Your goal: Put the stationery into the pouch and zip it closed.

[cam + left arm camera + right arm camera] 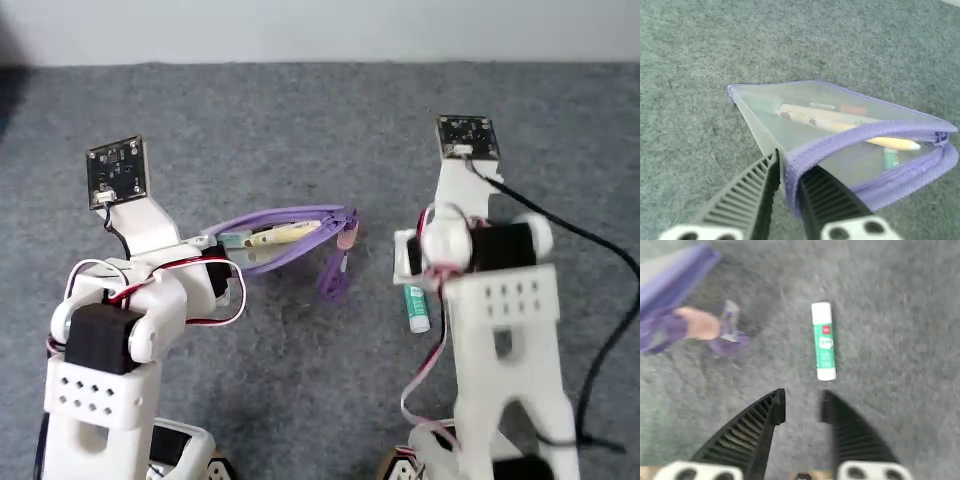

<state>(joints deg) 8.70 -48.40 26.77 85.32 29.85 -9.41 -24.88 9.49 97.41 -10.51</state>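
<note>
A translucent pouch [290, 238] with purple zip edging lies open on the grey carpet, with a pale pen [840, 125] and other stationery inside. My left gripper [788, 175] is shut on the pouch's [805, 115] purple rim at its near end. In the high view the left gripper [214, 243] holds the pouch's left end. A green-and-white glue stick [823, 340] lies on the carpet just beyond my right gripper [802, 407], which is open with nothing between its fingers. The glue stick [416, 308] sits beside the right arm, right of the pouch.
The pouch's purple zip pull with a pink bead [702, 324] trails onto the carpet [300, 130] between the pouch and the glue stick. Bare grey carpet stretches behind both arms. A black cable [590, 250] runs along the right side.
</note>
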